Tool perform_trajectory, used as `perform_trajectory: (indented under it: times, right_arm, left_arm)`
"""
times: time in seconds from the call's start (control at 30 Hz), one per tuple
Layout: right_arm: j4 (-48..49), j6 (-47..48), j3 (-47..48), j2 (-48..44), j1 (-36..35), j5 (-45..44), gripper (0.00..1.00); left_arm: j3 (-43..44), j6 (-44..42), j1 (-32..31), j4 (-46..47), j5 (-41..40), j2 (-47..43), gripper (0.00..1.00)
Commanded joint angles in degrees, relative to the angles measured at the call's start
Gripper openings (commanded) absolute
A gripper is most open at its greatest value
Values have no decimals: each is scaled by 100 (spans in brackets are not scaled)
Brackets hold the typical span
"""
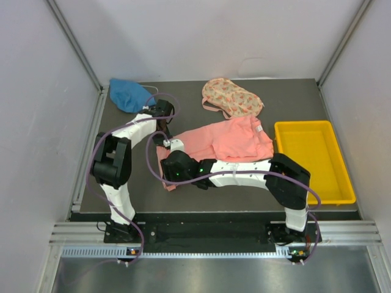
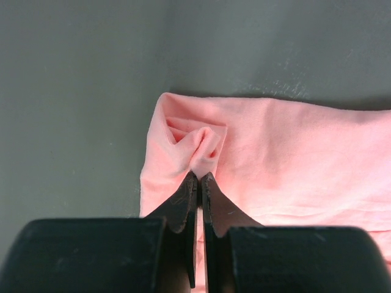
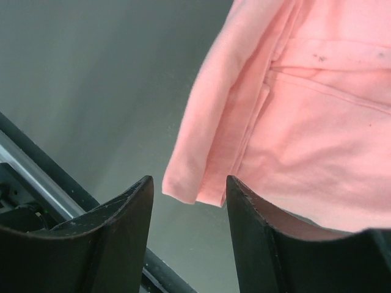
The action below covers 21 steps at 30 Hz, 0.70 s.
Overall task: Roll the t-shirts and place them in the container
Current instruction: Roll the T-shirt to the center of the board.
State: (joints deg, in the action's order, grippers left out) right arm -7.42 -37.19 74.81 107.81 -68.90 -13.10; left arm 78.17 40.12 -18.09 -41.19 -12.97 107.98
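A: Salmon-pink t-shirt [image 1: 235, 139], one item. It lies just left of the yellow tray [image 1: 314, 160], with its long axis running away from the tray toward the near left.

B: And the left gripper [image 2: 200, 177]?

A: Jaws pressed together on a small pucker of the pink cloth. This is at the far corner of the shirt's end farthest from the tray.

B: And the right gripper [image 3: 189, 181]?

A: Jaws parted with a clear gap, nothing held. The near corner of that same end sits just beyond its fingertips, in line with the gap.

B: Direction of roll?

A: Judged: both grippers stand at the end away from the tray, so rolling would run along the long axis toward the tray.
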Motion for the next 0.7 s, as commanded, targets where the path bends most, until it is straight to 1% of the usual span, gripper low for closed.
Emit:
perform_trajectory:
  times: [0.0,0.43,0.67]
  right_arm:
    - [408,457,175,12,-70,71,52]
    - [698,862,-63,161,-106,396,50]
    - [672,880,87,364,-123,405,43]
  left_arm:
    - [242,-101,-46,-29,-12,73,0]
    - [251,-241,-81,-109,14,126,0]
    - [304,-268,-116,-161,5,179,0]
